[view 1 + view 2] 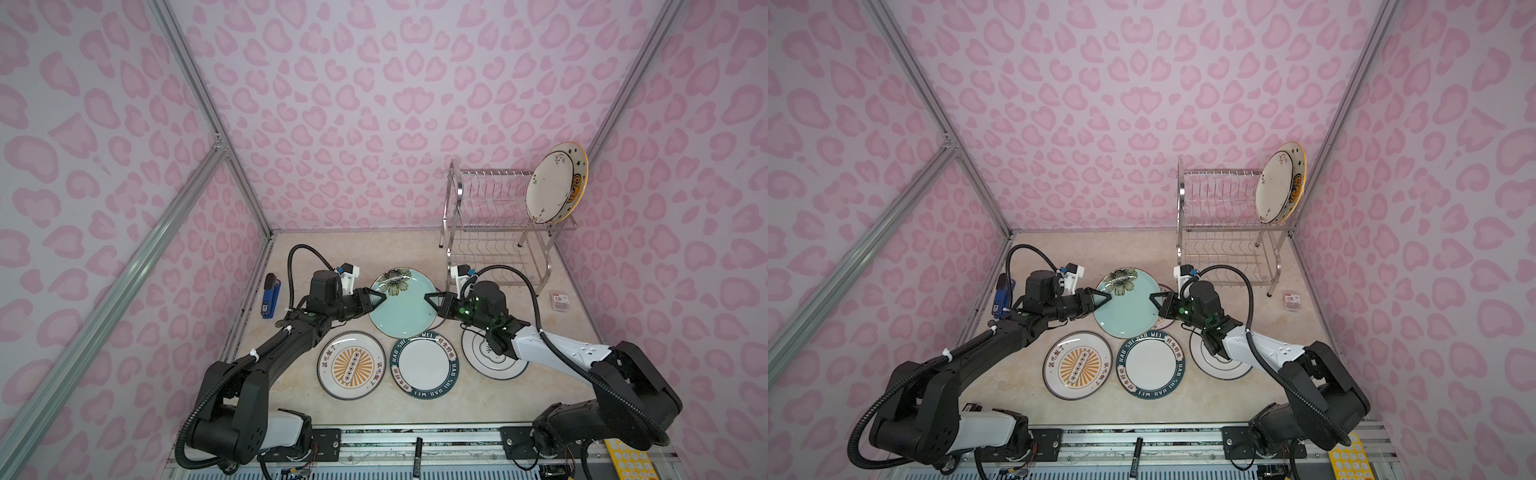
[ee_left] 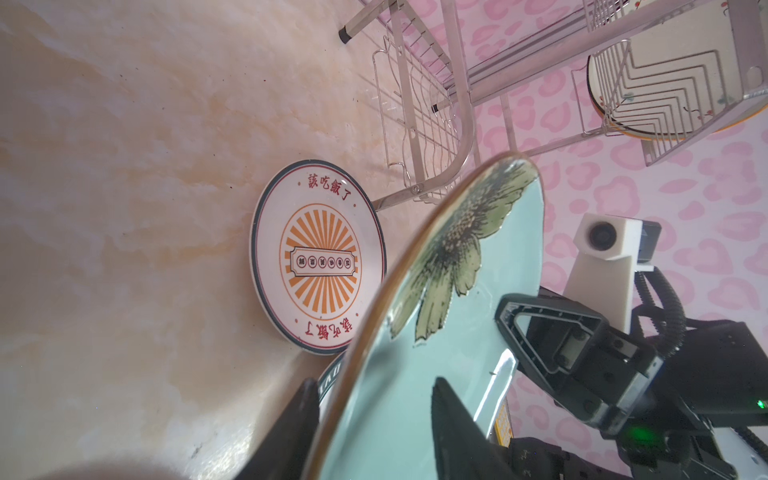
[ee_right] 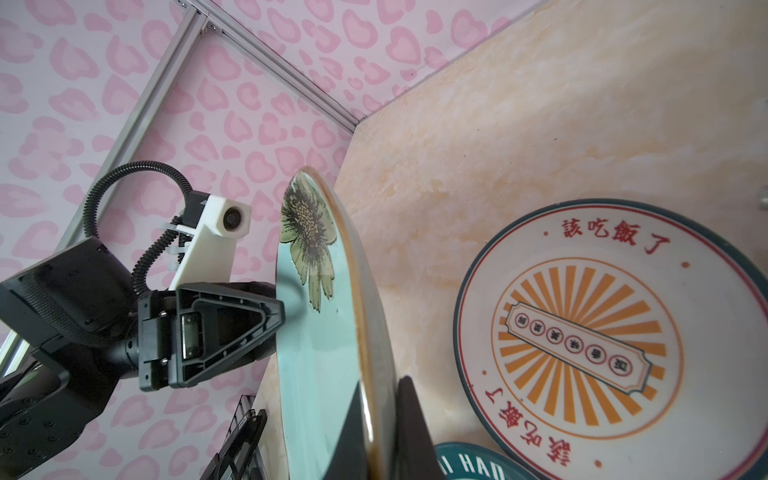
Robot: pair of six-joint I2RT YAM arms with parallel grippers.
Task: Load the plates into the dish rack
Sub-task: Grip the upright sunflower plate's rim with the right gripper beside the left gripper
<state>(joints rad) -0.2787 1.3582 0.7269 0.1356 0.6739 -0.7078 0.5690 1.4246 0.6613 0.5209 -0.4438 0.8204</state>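
Glossy pale-blue plate (image 3: pixel 316 353) | rim pinched, right gripper (image 3: pixel 382 395) | left gripper (image 2: pixel 374 386) parted

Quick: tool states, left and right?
Left tool: open, jaws around the rim of the blue flower plate.
Right tool: shut on that plate's opposite rim.

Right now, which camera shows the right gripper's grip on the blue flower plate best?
Right wrist view: close up and edge-on, the right gripper pinches the rim of the blue flower plate. Both top views show the gripper at the rim, but small. Left wrist view shows one finger side-on at the far rim.
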